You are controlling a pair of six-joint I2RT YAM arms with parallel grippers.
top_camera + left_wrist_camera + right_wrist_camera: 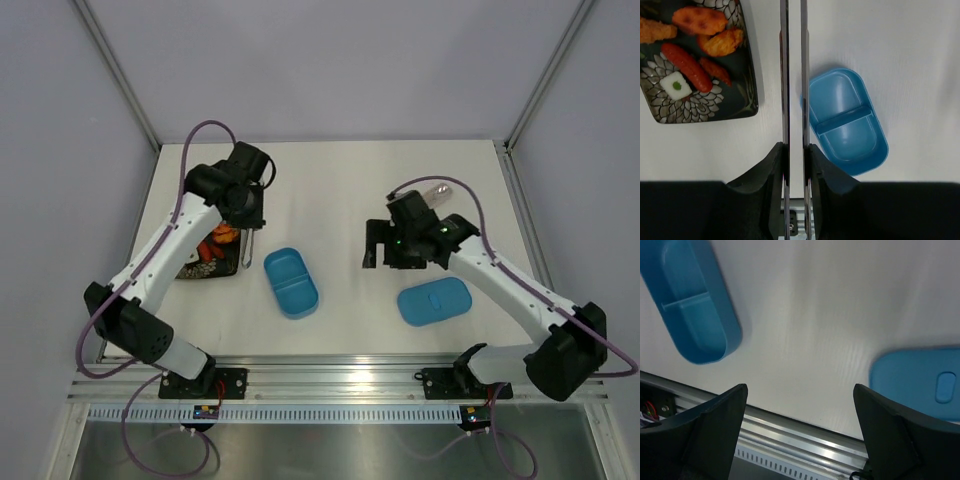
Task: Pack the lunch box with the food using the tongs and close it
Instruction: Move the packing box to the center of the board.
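The blue lunch box (291, 282) lies open on the table, and both its compartments (845, 120) show only bare blue plastic. The food (690, 65) sits on a dark patterned plate (742, 95) to the box's left: orange fried pieces, red sausages and a white piece with a green dot. My left gripper (795, 147) is shut on the silver tongs (784, 75), whose two slim arms run nearly parallel between plate and box, holding nothing. My right gripper (800, 405) is open and empty, above the table between the box (690, 305) and the lid.
The flat blue lid (434, 300) lies right of the box, under my right arm, and it is also in the right wrist view (920, 380). An aluminium rail (805, 440) runs along the table's near edge. White walls enclose the table.
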